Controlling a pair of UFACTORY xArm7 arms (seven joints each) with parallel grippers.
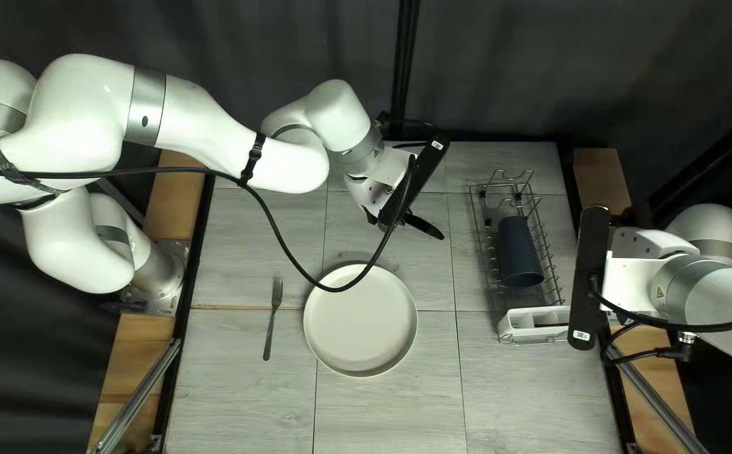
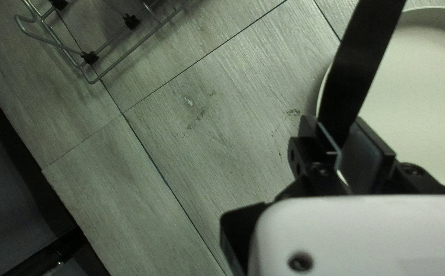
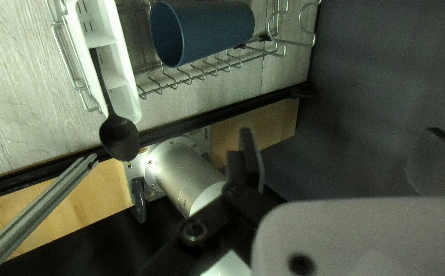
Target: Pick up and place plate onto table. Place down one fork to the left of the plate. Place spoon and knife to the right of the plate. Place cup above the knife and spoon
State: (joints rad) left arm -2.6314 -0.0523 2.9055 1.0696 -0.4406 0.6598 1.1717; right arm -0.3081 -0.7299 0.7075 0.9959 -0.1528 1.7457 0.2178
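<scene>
My left gripper (image 1: 414, 181) is above the table behind the plate (image 1: 362, 321), a black knife (image 1: 425, 226) sticking out of it. In the left wrist view the gripper (image 2: 338, 137) is shut on the knife (image 2: 361, 61), whose blade overlaps the plate's edge (image 2: 416, 97). The fork (image 1: 273, 318) lies left of the plate. My right gripper (image 1: 589, 277) hangs by the table's right edge; its wrist view shows the gripper (image 3: 340, 153) open and empty. A black spoon (image 3: 119, 137) leans out of the white caddy. The blue cup (image 3: 212, 30) lies on its side in the rack.
The wire rack (image 1: 477, 227) stands at the table's right side, with the white caddy (image 1: 513, 321) at its near end. The left arm's black cable (image 1: 286, 246) loops over the table and the plate. A metal rail (image 3: 38, 214) runs beyond the table's edge.
</scene>
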